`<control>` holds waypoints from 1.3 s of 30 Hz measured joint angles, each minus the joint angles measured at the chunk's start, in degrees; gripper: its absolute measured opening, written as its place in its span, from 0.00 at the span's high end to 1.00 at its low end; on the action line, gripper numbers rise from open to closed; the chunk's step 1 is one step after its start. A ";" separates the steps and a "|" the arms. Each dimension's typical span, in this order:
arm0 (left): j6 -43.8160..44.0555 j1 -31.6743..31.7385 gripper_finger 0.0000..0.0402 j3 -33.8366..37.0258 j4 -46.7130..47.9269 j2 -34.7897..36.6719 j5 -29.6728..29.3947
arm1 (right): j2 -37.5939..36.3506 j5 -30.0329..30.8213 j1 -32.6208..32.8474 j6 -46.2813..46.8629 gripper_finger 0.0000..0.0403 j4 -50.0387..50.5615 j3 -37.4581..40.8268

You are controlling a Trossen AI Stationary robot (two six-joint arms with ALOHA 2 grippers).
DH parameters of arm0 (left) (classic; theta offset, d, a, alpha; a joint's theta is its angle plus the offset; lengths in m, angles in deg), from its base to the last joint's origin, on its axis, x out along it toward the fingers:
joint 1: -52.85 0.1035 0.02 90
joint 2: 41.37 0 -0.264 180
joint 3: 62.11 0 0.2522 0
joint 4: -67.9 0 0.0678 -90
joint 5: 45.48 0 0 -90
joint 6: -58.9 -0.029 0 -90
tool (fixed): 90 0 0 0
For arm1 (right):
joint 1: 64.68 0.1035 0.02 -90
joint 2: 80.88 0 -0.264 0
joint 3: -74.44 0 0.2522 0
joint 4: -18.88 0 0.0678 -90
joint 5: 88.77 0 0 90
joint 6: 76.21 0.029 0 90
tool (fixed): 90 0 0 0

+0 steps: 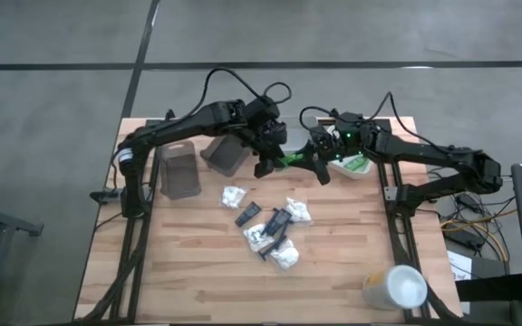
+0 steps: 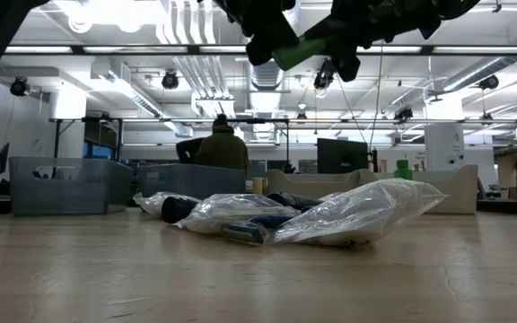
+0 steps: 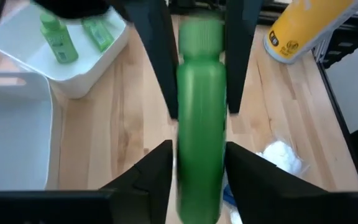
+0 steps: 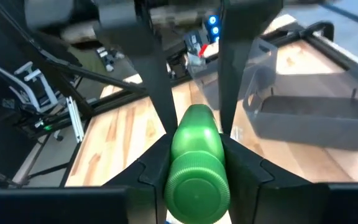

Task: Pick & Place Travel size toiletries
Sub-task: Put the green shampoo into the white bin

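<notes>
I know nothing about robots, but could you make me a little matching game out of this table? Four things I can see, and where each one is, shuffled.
Things:
1. green bottle
2. big cup
3. white packets
4. grey tray

Places:
A. at a table corner on the right arm's side
B. up in the air, between the two arms
C. scattered on the middle of the table
D. on the table, on the left arm's side

Pairs: 1-B, 2-A, 3-C, 4-D
</notes>
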 joint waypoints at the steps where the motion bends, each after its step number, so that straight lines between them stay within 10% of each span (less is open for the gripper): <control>1: -0.17 0.07 0.61 0.00 0.28 0.09 0.06 | 0.02 -0.03 -0.08 0.16 0.75 0.09 0.00; 23: -5.38 9.65 0.47 2.92 -9.47 7.24 5.11 | -0.08 0.66 -5.20 -7.01 0.74 29.73 -13.12; 31: 5.76 11.80 0.48 21.32 -37.52 12.52 7.93 | -0.08 0.67 -7.35 -6.57 0.74 31.58 -13.22; 39: 19.00 12.81 0.48 51.04 -66.97 25.84 -5.02 | -0.06 0.67 -10.62 -2.85 0.74 32.22 -13.03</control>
